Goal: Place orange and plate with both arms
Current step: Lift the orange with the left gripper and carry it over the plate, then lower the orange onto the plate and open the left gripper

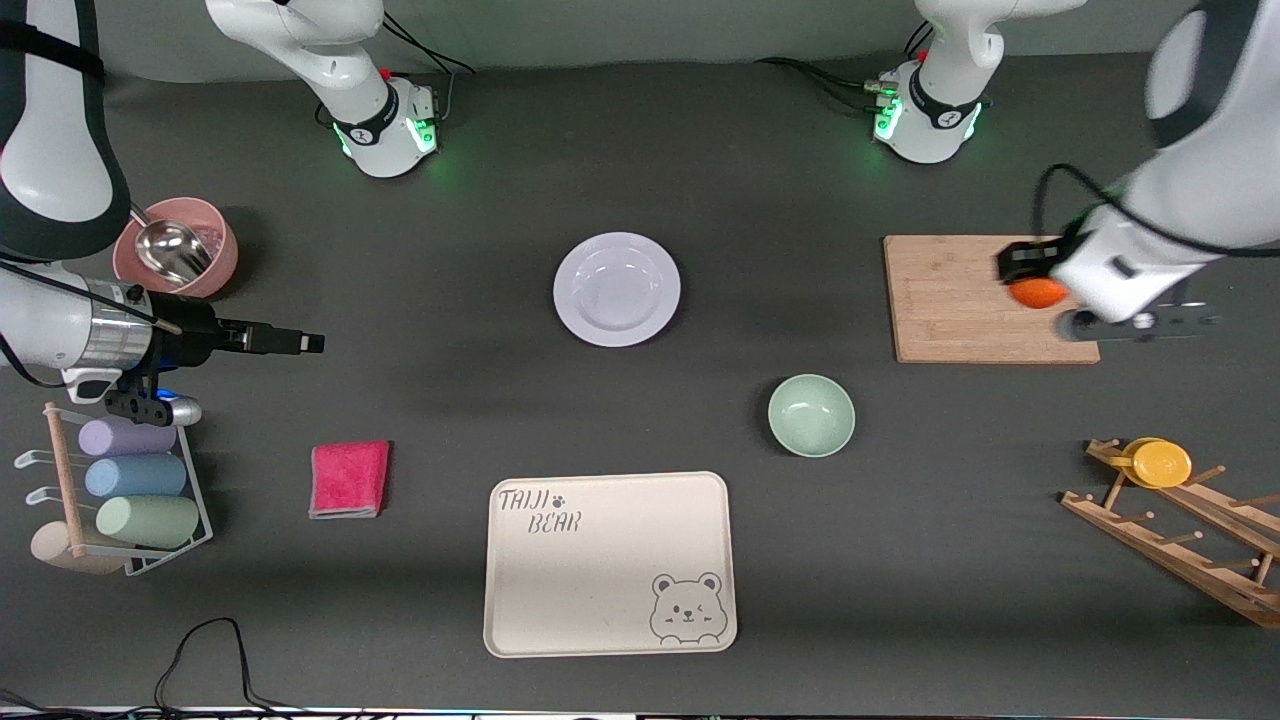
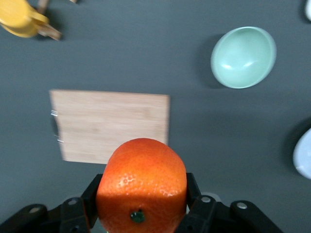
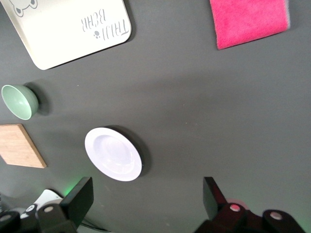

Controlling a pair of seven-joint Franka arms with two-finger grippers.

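1. Orange (image 1: 1037, 292) fruit sits clamped in the left gripper (image 1: 1035, 285), at the right side of the front view, over the wooden cutting board (image 1: 960, 300).
2. In the left wrist view the orange (image 2: 141, 184) fills the lower centre of the frame, with a black finger (image 2: 90, 196) pressed against each side of it and its green stem scar facing the camera.
3. The plate (image 1: 617, 289) lies flat on the dark table (image 1: 640, 180), a little above the centre of the front view, with nothing on it.
4. The right gripper (image 1: 300, 343) hangs at the left side of the front view, over bare table, pointing toward the middle. In the right wrist view its two fingers (image 3: 77, 200) stand wide apart at the bottom of the frame, with nothing between them.
5. A pale-green bowl (image 1: 811, 415) sits lower right of the plate in the front view, nearer the camera.
6. A cream bear tray (image 1: 610, 563) lies at lower centre, and a pink cloth (image 1: 349, 479) to its left in that view.
7. A pink bowl with a metal scoop (image 1: 176, 250) is at upper left, under the right arm.
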